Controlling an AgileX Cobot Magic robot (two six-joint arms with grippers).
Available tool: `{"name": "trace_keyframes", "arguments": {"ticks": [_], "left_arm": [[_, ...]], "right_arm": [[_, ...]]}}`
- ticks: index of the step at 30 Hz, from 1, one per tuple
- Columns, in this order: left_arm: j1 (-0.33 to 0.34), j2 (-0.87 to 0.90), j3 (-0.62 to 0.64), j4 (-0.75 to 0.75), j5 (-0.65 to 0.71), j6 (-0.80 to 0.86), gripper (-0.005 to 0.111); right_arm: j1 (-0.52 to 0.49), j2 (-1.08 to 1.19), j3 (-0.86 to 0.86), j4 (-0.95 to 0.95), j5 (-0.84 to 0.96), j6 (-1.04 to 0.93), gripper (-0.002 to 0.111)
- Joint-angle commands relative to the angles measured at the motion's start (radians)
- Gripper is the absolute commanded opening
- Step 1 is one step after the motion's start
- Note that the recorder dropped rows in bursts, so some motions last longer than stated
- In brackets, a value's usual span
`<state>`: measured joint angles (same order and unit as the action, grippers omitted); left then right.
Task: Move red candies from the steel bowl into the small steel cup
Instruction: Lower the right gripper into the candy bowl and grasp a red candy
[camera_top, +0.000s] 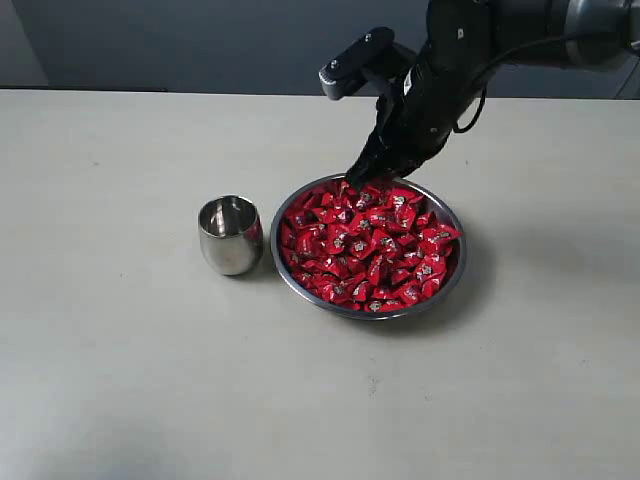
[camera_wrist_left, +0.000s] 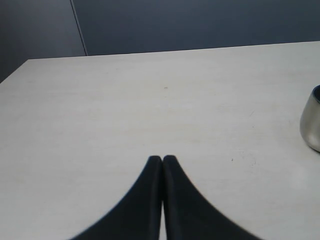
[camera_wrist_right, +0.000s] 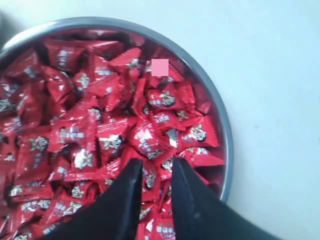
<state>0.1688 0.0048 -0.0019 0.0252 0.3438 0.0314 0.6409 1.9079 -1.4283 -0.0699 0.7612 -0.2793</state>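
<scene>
Where the red candies lie: small candies in shiny red wrappers (camera_top: 370, 245) are heaped in a wide, shallow, round bowl of polished steel (camera_top: 372, 315), filling it nearly to the rim.
Bowl position: on the pale bench (camera_top: 120, 350), right of centre in the exterior view, resting flat.
Cup: a small, rounded, handleless tumbler of polished steel (camera_top: 231, 235) stands upright just beside the bowl on its left in the exterior view. Whether the two touch cannot be told.
Right arm: black, reaching down from the upper right of the exterior view towards the far rim of the bowl.
Right hand (camera_top: 360, 175): tips held above the candy heap at the far edge of the bowl.
Right hand, wrist view: the two dark fingers of the hand (camera_wrist_right: 156, 165) stand a little apart with a narrow gap. Red candies (camera_wrist_right: 100, 125) show in that gap and all around the tips. No candy is caught between the fingers.
Bowl, right wrist view: the steel rim (camera_wrist_right: 226, 140) curves around the candies, with bare bench beyond it.
Left hand (camera_wrist_left: 162, 159): both dark fingers pressed together, nothing between them, above bare bench (camera_wrist_left: 150, 100).
Cup, left wrist view: one side of the steel cup (camera_wrist_left: 311, 122) shows at the frame edge, well apart from the left hand.
</scene>
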Motion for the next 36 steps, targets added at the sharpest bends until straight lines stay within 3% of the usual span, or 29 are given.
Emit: {"name": "trace_keyframes", "arguments": {"ticks": [1, 22, 25, 28, 36], "left_arm": [[0.002, -0.005, 0.002, 0.002, -0.010, -0.002, 0.000], [0.002, -0.005, 0.002, 0.002, -0.010, -0.002, 0.000], [0.002, -0.005, 0.002, 0.002, -0.010, -0.002, 0.000], [0.002, -0.005, 0.002, 0.002, -0.010, -0.002, 0.000], [0.002, -0.005, 0.002, 0.002, -0.010, -0.002, 0.000]], "right_arm": [[-0.001, 0.054, -0.112, -0.031, 0.144, 0.101, 0.022], [-0.001, 0.214, -0.162, 0.019, 0.197, 0.175, 0.022], [-0.001, 0.214, -0.162, 0.054, 0.183, 0.175, 0.032], [-0.001, 0.214, -0.162, 0.052, 0.178, 0.175, 0.050], [-0.001, 0.214, -0.162, 0.049, 0.157, 0.185, 0.051]]}}
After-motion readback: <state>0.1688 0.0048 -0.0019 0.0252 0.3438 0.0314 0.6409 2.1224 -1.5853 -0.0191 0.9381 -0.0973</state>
